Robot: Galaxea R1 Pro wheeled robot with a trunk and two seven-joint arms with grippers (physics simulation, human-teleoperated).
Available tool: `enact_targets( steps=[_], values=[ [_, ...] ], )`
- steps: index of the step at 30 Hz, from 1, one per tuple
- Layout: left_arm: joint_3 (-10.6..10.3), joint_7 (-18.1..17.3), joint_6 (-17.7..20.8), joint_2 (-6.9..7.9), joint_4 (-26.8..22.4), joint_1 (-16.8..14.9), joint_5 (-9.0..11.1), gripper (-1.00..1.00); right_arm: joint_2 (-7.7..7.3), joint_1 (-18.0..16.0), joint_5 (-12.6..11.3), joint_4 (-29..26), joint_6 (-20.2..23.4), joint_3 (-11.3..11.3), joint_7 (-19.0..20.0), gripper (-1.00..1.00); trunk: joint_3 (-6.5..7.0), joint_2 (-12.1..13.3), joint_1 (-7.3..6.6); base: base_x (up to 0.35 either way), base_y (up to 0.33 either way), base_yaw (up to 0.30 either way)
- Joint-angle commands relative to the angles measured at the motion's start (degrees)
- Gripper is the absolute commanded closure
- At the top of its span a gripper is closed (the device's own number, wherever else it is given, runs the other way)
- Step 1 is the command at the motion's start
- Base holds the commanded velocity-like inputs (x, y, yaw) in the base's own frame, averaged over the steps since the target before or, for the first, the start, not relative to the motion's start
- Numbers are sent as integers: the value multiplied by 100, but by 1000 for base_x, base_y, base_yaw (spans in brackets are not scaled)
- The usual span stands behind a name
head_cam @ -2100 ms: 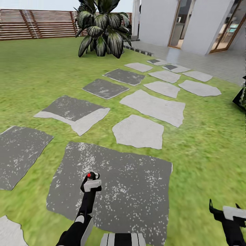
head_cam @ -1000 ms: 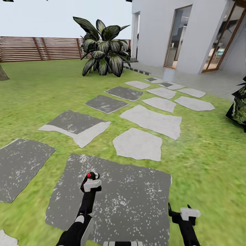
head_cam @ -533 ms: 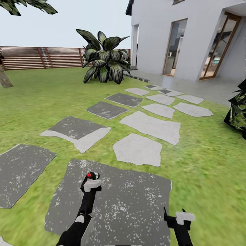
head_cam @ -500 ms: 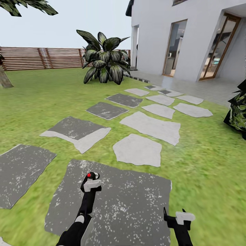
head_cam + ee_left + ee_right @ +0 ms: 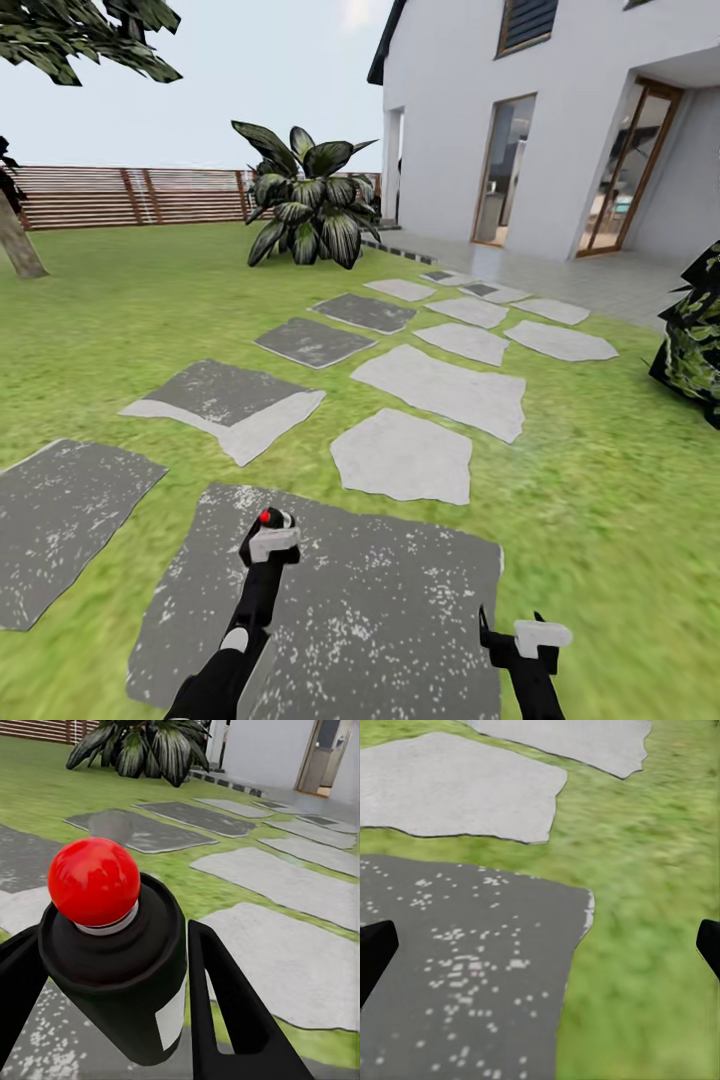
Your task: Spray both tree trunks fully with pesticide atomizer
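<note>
The pesticide atomizer [image 5: 267,540] is a dark bottle with a white label and a red dot on top. My left gripper [image 5: 268,545] is shut on it, low over a dark paving stone [image 5: 380,600]. In the left wrist view the atomizer [image 5: 124,967] sits upright between the two black fingers [image 5: 225,1012]. My right gripper [image 5: 515,640] stands open above the same stone's right edge, and its wrist view shows the fingertips [image 5: 375,949] wide apart with nothing between them. One tree trunk [image 5: 20,245] rises at the lawn's far left, under its green crown [image 5: 85,35].
Grey paving stones [image 5: 440,385] run across the lawn toward the white house [image 5: 560,120]. A striped-leaf plant [image 5: 305,205] stands at the back centre and a dark plant [image 5: 695,340] at the right edge. A slatted wooden fence [image 5: 140,195] closes the far side.
The head camera has tilted up, bringing the house, sky, tree trunk and crown into view. My right arm came in from the right edge. The left gripper still holds the atomizer.
</note>
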Motion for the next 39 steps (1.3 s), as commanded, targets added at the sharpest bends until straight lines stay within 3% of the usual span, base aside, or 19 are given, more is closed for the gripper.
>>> enact_targets(
  steps=[1,10,32,39],
  values=[
    [27,2,88,-7,0,-3,-41,100,-17,-3,-5,4,-11,32,-42,-100,18,0,-4,0,0,0],
    [24,0,487,-7,-15,-3,-41,100,-20,-5,29,256,-3,45,-39,-100,217,12,-27,0,0,0],
    [26,3,531,-7,-4,-3,-50,100,-1,-38,47,422,-20,76,-38,-100,705,43,-85,0,0,0],
    [24,3,532,-7,-4,-3,-50,100,2,-37,39,424,-20,76,-38,-100,830,324,-238,0,0,0]
  ],
)
